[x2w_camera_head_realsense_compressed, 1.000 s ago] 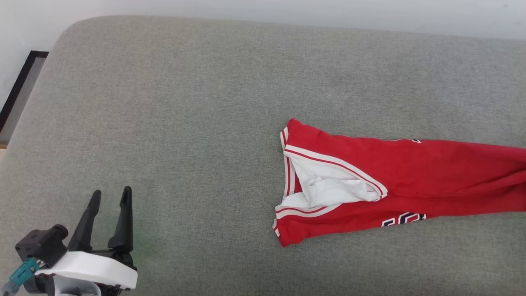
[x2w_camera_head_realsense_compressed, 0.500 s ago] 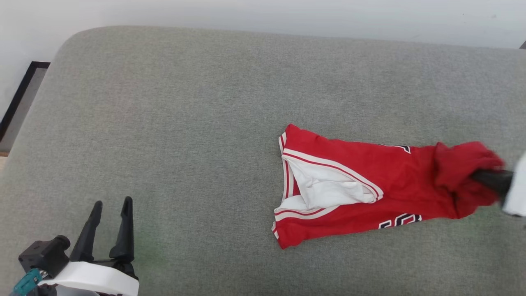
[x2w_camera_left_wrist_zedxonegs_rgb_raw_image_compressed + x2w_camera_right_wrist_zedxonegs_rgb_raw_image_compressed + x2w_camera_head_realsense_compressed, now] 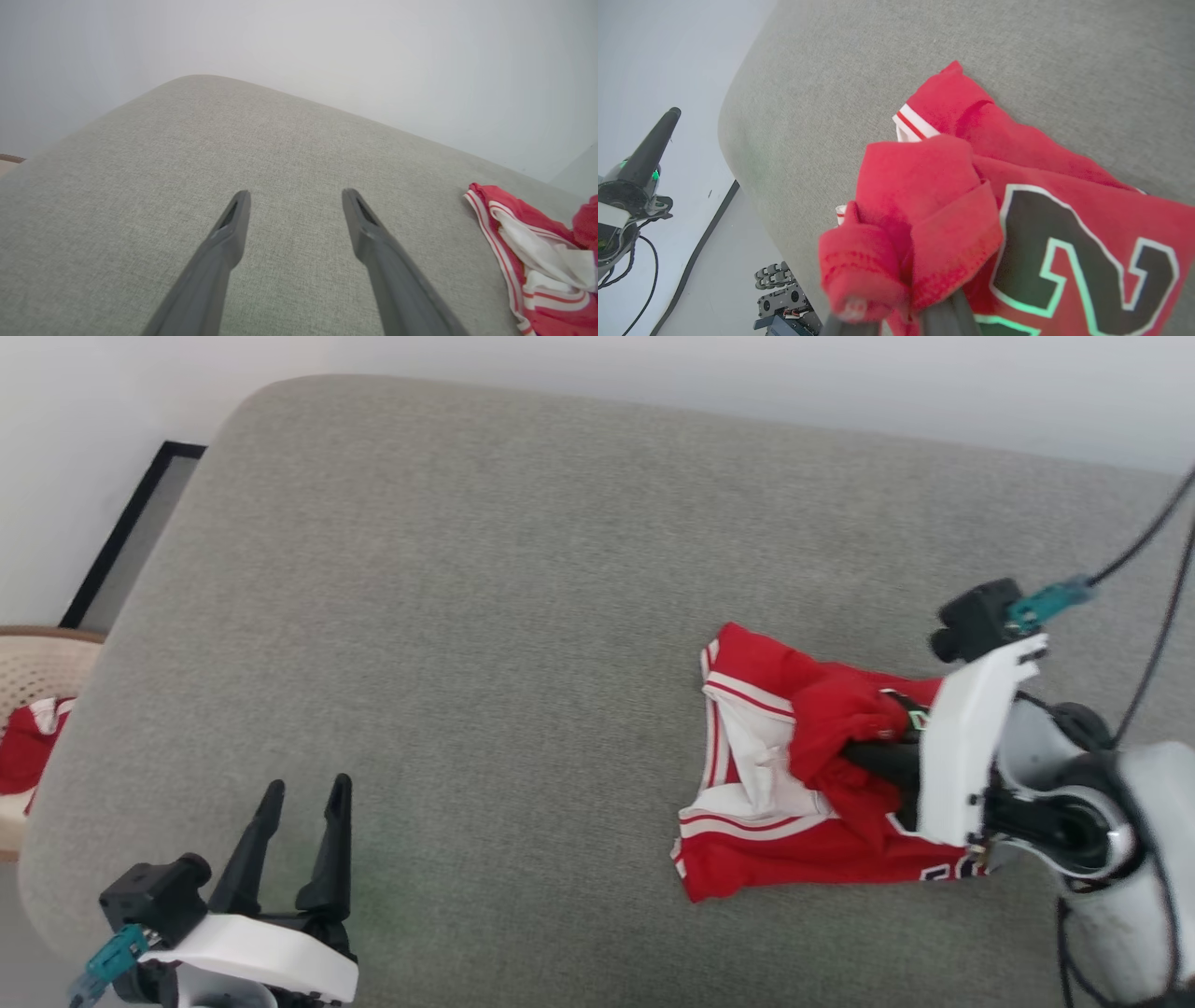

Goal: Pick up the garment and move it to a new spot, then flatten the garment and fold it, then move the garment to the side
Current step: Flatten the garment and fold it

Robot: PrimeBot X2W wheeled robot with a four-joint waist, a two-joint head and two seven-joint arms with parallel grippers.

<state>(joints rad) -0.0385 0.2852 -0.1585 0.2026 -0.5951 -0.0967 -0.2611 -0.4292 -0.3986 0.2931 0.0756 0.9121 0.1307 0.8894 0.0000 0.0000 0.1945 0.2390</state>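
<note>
Folding stage: the right gripper [image 3: 864,751] is clamped on a raised, bunched fold of the red jersey [image 3: 775,784], which lies flattened and partly folded toward the right of the grey cushion [image 3: 513,616]. Finishing the fold and setting aside are yet to do. The left gripper [image 3: 306,786] has its fingers apart, empty, well clear of the cloth. Legible: a black, white-outlined numeral [image 3: 1069,252] "2", with the next digit cut off and no brand readable.

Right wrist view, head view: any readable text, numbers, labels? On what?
"2": black digit with a pale outline, on the red garment, right wrist view.
The character beside it runs under a fold and cannot be read.
Head view: a black-and-white marking at the garment's lower edge, mostly hidden and unreadable.
Nothing else is legible.
</note>
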